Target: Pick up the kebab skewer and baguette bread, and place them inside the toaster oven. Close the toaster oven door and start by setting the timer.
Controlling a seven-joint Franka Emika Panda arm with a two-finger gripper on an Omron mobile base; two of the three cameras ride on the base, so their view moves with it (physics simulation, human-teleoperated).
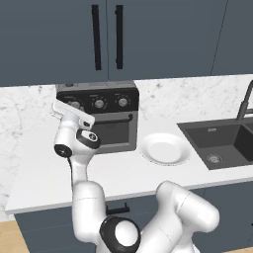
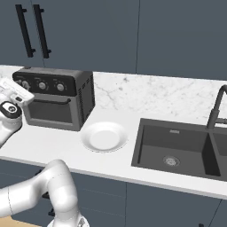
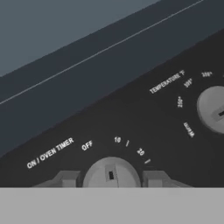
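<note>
Plain white desk running under dark slate-blue upper cabinets with long black bar handles, more of the same cabinets below, pale wood floor at the lower left corner of the left base view. Toaster oven at the back of the desk against the marble splashback, toaster oven door shut upright, black bar handle across its top. Just right of it, a white plate, bare. Further right, a dark sunken sink with a black faucet; cut off at the edge from both base views. From the left base view, arm raised in front of the oven's left end, hand up against the control panel and covering the leftmost knob. From the right base view, all three silver knobs clear, hand at the far left edge. From the hand view, very close on the black panel: timer knob sitting between the two finger tips, lettering "ON / OVEN TIMER", "OFF", "10", "20" around it, temperature knob to the right. Tips set apart either side of the timer knob, close against its flanks; cannot tell whether actually pressing on it.
</note>
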